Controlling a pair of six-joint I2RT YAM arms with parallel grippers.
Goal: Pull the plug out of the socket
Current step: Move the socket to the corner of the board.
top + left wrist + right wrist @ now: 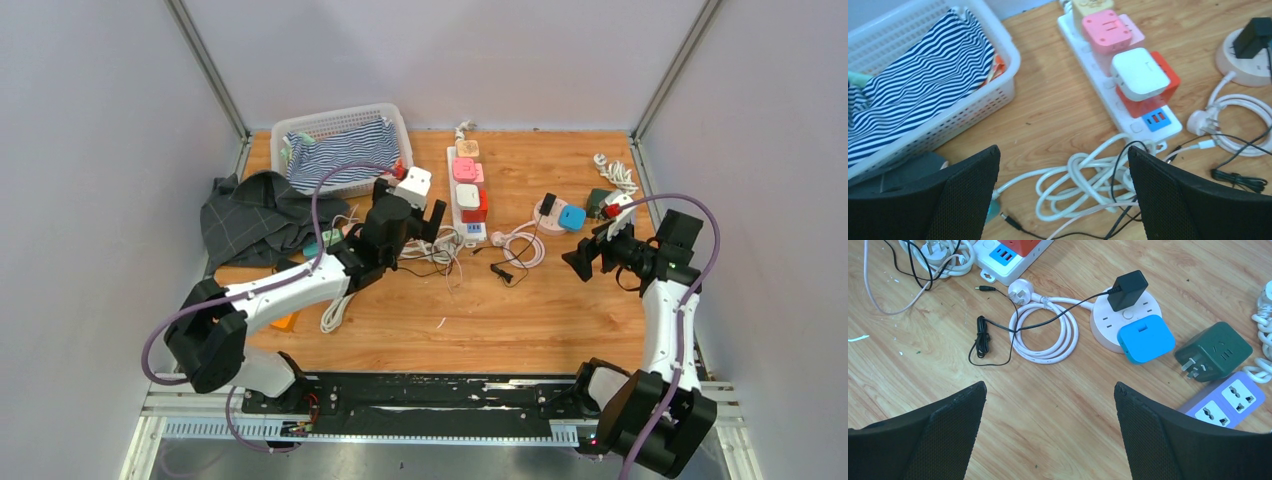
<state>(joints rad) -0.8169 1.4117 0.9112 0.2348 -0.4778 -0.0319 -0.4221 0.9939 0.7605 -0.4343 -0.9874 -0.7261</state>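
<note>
We begin with the wooden worktop (560, 320), then the white basket (340, 112) of striped cloth, which sits left of the long white power strip (1100, 85) (our landmark throughout). The left tool (1062, 150) hovers just off the strip's near end, over a tangle of white cable (1073, 180), its fingers spread wide and empty. The right tool (1049, 385) hangs well to the strip's right, likewise spread and empty. Right of the strip stands a round socket (1108, 322) carrying a black adapter (1127, 290) and a blue cube (1145, 341). On the strip sit a pink block (1107, 31) and, nearer its near end, a white cube plug (1139, 74) against a red block (1170, 80). We judge the white cube the likely target: light, rigid, smooth plastic, firmly seated. Grip two opposite flat faces and pull straight up. The strip may lift with it.
</note>
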